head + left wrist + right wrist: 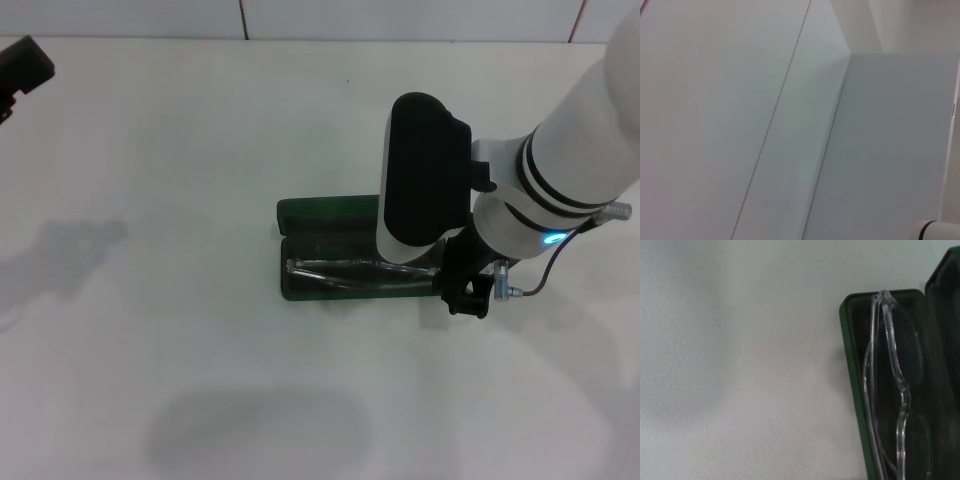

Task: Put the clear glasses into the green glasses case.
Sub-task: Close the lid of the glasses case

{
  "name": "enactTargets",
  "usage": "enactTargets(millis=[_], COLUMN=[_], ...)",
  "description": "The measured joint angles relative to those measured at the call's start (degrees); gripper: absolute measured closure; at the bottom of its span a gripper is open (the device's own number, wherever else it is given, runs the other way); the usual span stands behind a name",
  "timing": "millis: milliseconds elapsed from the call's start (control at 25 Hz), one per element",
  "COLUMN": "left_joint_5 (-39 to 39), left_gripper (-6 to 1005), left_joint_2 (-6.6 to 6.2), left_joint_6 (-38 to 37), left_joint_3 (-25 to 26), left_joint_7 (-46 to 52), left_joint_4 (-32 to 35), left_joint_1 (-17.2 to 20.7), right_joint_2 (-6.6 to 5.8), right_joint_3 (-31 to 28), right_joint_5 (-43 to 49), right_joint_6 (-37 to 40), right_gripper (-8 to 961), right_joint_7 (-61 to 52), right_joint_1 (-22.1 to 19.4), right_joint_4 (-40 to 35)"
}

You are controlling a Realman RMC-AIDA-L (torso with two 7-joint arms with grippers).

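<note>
You see the green glasses case (325, 213) lying open on the white table (150, 200), with the clear glasses (345, 268) folded inside its nearer half. The right gripper (462, 292) hangs at the case's right end; its opening cannot be told. The left gripper (22, 66) sits parked far left, its state likewise unclear.

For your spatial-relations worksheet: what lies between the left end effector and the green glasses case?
Head view: only bare white table separates the left end effector, parked at the far left corner, from the green glasses case.
</note>
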State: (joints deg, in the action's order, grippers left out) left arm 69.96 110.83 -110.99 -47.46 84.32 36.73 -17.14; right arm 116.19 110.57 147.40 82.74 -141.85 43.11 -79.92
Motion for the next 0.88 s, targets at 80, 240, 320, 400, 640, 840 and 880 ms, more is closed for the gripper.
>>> enactTargets(millis=[80, 240, 320, 400, 640, 840, 880], left_joint_5=[0.00, 0.00, 0.00, 0.00, 0.00, 0.00, 0.00], left_gripper=[959, 960, 960, 960, 960, 960, 960], left_joint_2=[0.04, 0.11, 0.16, 0.19, 0.19, 0.25, 0.28], left_joint_6=[0.04, 0.09, 0.09, 0.09, 0.09, 0.09, 0.09], left_joint_3=[0.00, 0.00, 0.00, 0.00, 0.00, 0.00, 0.00], left_joint_7=[0.00, 0.00, -0.01, -0.01, -0.03, -0.03, -0.04], left_joint_4=[-0.04, -0.08, -0.08, -0.09, -0.54, -0.56, -0.56], left_joint_1=[0.00, 0.00, 0.00, 0.00, 0.00, 0.06, 0.09], right_joint_2=[0.00, 0.00, 0.00, 0.00, 0.00, 0.00, 0.00], right_joint_3=[-0.01, -0.16, -0.38, -0.54, -0.57, -0.56, -0.56], right_joint_5=[-0.01, -0.02, -0.02, -0.02, -0.01, -0.01, -0.01], right_joint_6=[-0.24, -0.85, -1.10, -1.35, -2.10, -2.94, -3.07], right_gripper=[936, 935, 935, 935, 934, 933, 933], right_joint_7=[0.23, 0.48, 0.59, 0.79, 1.25, 1.48, 1.51], right_joint_1=[0.02, 0.07, 0.12, 0.12, 0.04, -0.17, -0.17], right_joint_4=[0.27, 0.73, 1.04, 1.36, 1.73, 1.82, 1.86])
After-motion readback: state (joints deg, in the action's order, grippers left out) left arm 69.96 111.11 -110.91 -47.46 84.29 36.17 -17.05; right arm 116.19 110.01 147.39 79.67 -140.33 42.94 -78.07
